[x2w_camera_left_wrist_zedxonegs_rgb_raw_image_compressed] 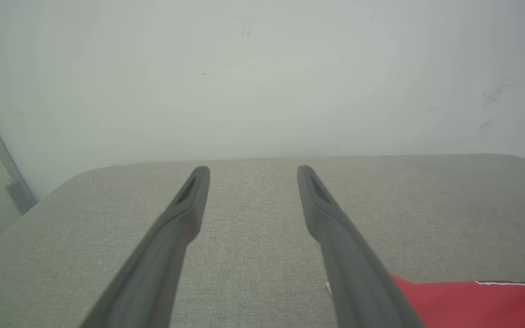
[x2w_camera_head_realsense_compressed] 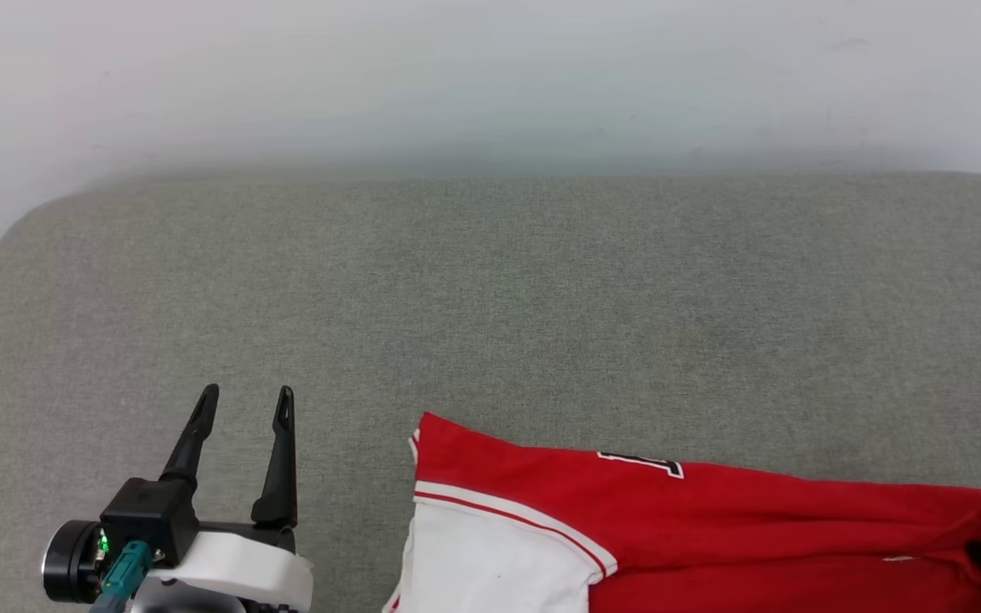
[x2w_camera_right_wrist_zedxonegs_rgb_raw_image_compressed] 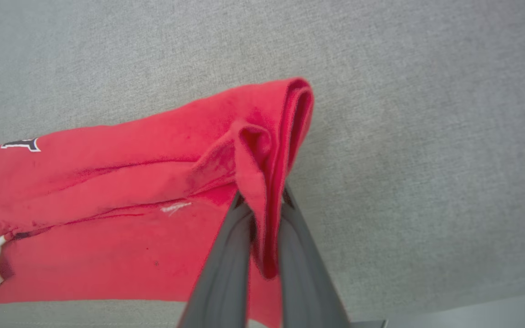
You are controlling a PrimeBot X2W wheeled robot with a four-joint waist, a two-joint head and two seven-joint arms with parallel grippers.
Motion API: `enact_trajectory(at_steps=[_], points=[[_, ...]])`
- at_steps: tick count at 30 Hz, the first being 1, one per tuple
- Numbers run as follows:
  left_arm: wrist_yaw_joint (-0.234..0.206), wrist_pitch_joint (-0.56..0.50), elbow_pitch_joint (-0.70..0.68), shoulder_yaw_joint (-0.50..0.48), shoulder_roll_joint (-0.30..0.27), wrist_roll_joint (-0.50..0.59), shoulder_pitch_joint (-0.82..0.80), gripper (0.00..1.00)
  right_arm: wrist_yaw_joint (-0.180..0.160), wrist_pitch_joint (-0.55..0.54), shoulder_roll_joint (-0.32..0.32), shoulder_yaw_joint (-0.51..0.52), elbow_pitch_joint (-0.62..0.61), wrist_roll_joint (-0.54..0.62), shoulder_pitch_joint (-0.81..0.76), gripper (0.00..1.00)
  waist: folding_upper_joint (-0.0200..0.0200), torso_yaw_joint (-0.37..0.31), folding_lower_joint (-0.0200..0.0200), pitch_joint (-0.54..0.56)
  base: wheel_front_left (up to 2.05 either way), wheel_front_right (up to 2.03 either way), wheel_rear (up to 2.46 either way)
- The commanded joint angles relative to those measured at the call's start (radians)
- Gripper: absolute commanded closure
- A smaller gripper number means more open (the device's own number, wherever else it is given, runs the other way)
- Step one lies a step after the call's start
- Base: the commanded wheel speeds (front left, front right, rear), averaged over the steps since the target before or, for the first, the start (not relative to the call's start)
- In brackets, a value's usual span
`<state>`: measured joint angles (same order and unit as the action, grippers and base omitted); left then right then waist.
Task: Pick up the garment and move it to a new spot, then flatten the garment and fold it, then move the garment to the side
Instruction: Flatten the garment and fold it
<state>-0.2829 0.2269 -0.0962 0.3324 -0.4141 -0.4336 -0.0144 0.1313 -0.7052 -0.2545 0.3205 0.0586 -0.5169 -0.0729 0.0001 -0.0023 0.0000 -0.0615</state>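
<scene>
Right hand [x2w_camera_right_wrist_zedxonegs_rgb_raw_image_compressed: 262,200] is clamped shut on the garment's [x2w_camera_right_wrist_zedxonegs_rgb_raw_image_compressed: 107,182] bunched red edge, ready for lifting. Left hand [x2w_camera_head_realsense_compressed: 249,392] stands beside the garment, fully spread and empty.

Light is bright, even and diffuse in all three views. I can pick out no single source, hard shadow or glare.

Head view: the wall [x2w_camera_head_realsense_compressed: 490,77] washes out to pale grey-white, and its junction with the grey surface [x2w_camera_head_realsense_compressed: 542,298] is hazy.

Left wrist view: my left gripper [x2w_camera_left_wrist_zedxonegs_rgb_raw_image_compressed: 252,169] reads soft, blurring more toward the bottom edge. The wall is brighter at centre and duller at the edges.

Right wrist view: the weave is sharp mid-frame. The garment [x2w_camera_right_wrist_zedxonegs_rgb_raw_image_compressed: 107,182] is saturated red, with faint shadow in its folds. My right gripper [x2w_camera_right_wrist_zedxonegs_rgb_raw_image_compressed: 262,197], close to the lens, is out of focus.
</scene>
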Motion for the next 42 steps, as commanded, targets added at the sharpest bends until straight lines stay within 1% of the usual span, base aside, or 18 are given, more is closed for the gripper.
enact_trajectory(at_steps=[1, 2, 4, 5, 9, 12, 15, 17, 20, 24, 25, 29, 35, 39, 42], points=[[-0.004, -0.001, -0.001, 0.003, -0.001, 0.004, 0.011, 0.0, -0.001, -0.009, 0.006, 0.02, -0.01, -0.01, -0.006, 1.0, -0.0001, -0.002, 0.0, 0.004, 0.0, 0.0, 0.0], [-0.004, 0.0, 0.0, 0.004, 0.0, 0.003, 0.01, 0.0, -0.001, -0.022, 0.024, 0.031, -0.013, -0.033, 0.002, 1.0, -0.0001, -0.003, 0.0, 0.006, 0.0, 0.0, 0.0], [0.002, 0.0, 0.002, 0.008, 0.004, -0.004, 0.009, 0.0, -0.001, -0.083, 0.102, 0.057, -0.007, -0.154, 0.024, 1.0, -0.0001, -0.003, 0.0, 0.012, 0.0, 0.0, 0.0], [0.005, -0.002, 0.005, 0.012, 0.001, -0.002, 0.008, 0.0, -0.001, -0.127, 0.125, 0.058, -0.012, -0.209, 0.027, 1.0, -0.0001, 0.0, 0.0, 0.016, 0.0, 0.0, 0.0], [0.006, -0.006, 0.011, 0.024, 0.004, 0.001, 0.0, 0.0, -0.001, -0.258, 0.187, 0.054, -0.042, -0.411, 0.009, 1.0, -0.0001, 0.01, 0.0, 0.025, 0.0, 0.0, 0.0], [0.005, -0.009, 0.015, 0.029, 0.006, 0.002, -0.005, 0.0, -0.001, -0.303, 0.202, 0.022, -0.046, -0.536, -0.006, 1.0, -0.0001, 0.023, 0.0, 0.029, 0.0, 0.0, 0.0], [0.009, -0.011, 0.015, 0.036, 0.01, 0.002, -0.017, 0.0, -0.001, -0.294, 0.206, -0.052, -0.02, -0.69, -0.023, 1.0, -0.0001, 0.04, 0.0, 0.029, 0.0, 0.0, 0.0], [0.013, -0.011, 0.016, 0.038, 0.008, 0.003, -0.025, 0.0, -0.001, -0.269, 0.206, -0.112, -0.011, -0.762, -0.025, 1.0, -0.0001, 0.051, 0.0, 0.025, 0.0, 0.0, 0.0], [0.021, -0.015, 0.019, 0.047, 0.011, 0.004, -0.04, 0.0, -0.001, -0.223, 0.205, -0.202, 0.002, -0.831, -0.009, 1.0, -0.0001, 0.072, 0.0, 0.016, 0.0, 0.0, 0.0], [0.029, -0.013, 0.026, 0.057, 0.014, 0.005, -0.058, 0.0, -0.001, -0.155, 0.205, -0.325, 0.026, -0.872, 0.025, 1.0, -0.0001, 0.101, 0.0, -0.001, 0.0, 0.0, 0.0], [0.029, -0.013, 0.026, 0.057, 0.014, 0.005, -0.058, 0.0, -0.001, -0.155, 0.205, -0.325, 0.026, -0.872, 0.025, 1.0, -0.0001, 0.101, 0.0, -0.001, 0.0, 0.0, 0.0], [0.039, -0.007, 0.032, 0.056, 0.014, 0.001, -0.077, 0.0, -0.001, -0.094, 0.205, -0.434, 0.05, -0.885, 0.07, 1.0, -0.0001, 0.127, 0.0, -0.03, 0.0, 0.0, 0.0], [0.046, 0.009, 0.042, 0.055, 0.033, 0.0, -0.106, 0.0, -0.001, -0.005, 0.205, -0.551, 0.067, -0.921, 0.154, 1.0, -0.0001, 0.153, 0.0, -0.103, 0.0, 0.0, 0.0], [0.055, 0.022, 0.056, 0.056, 0.048, 0.004, -0.126, 0.0, -0.001, 0.046, 0.205, -0.602, 0.107, -0.886, 0.2, 1.0, -0.0001, 0.159, 0.0, -0.145, 0.0, 0.0, 0.0], [0.064, 0.028, 0.073, 0.055, 0.059, 0.005, -0.14, 0.0, -0.001, 0.083, 0.201, -0.626, 0.15, -0.835, 0.224, 1.0, -0.0001, 0.16, 0.0, -0.161, 0.0, 0.0, 0.0]])
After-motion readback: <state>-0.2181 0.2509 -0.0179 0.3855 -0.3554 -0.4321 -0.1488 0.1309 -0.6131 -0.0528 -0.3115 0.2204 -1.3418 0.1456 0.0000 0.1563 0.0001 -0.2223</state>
